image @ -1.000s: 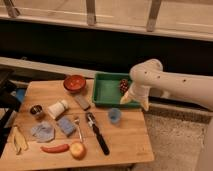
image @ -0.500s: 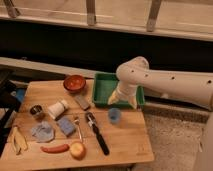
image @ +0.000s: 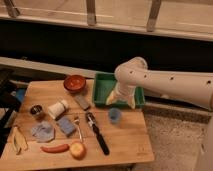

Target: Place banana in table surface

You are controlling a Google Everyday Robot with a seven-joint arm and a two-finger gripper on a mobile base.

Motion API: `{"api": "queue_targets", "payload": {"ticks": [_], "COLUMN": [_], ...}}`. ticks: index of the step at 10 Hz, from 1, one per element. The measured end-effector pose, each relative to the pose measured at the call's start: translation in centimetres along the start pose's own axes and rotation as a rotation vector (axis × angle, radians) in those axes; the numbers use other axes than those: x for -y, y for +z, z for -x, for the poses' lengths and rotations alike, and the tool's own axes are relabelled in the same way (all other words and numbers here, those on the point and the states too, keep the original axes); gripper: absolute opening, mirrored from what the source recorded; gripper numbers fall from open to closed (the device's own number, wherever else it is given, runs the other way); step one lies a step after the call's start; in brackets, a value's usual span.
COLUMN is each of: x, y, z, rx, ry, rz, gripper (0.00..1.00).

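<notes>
the banana (image: pixel 19 140) lies at the bench's (image: pixel 127 142) left edge, near a grey cloth (image: pixel 42 131); bare wood lies open front right. the hand (image: pixel 121 100) hangs over the green tray (image: pixel 100 86), well apart; it is open and empty

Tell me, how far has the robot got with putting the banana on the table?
The banana already lies on the table surface, near its left edge, so that part looks done. The gripper hangs at the green tray, well away from the banana; it is open and holds nothing. Little seems left.
</notes>
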Motion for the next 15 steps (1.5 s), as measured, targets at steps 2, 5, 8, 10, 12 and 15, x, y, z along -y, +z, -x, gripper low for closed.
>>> {"api": "queue_targets", "payload": {"ticks": [2, 5, 8, 10, 12, 15], "x": [-3.5, -11.8, -18.6, -18.4, -18.0, -15.3], "y": [-0.9, -2.2, -3.2, -3.2, -3.0, -0.6], "z": [-0.7, -2.4, -5.5, -5.4, -5.3, -6.2], "rx": [0.025, 0.059, 0.059, 0.061, 0.05, -0.011], "ry": [-0.088, -0.257, -0.417, -0.416, -0.407, -0.384], "rz": [0.02, 0.057, 0.101, 0.097, 0.088, 0.046], "gripper": [0.8, 0.8, 0.8, 0.8, 0.8, 0.8]}}
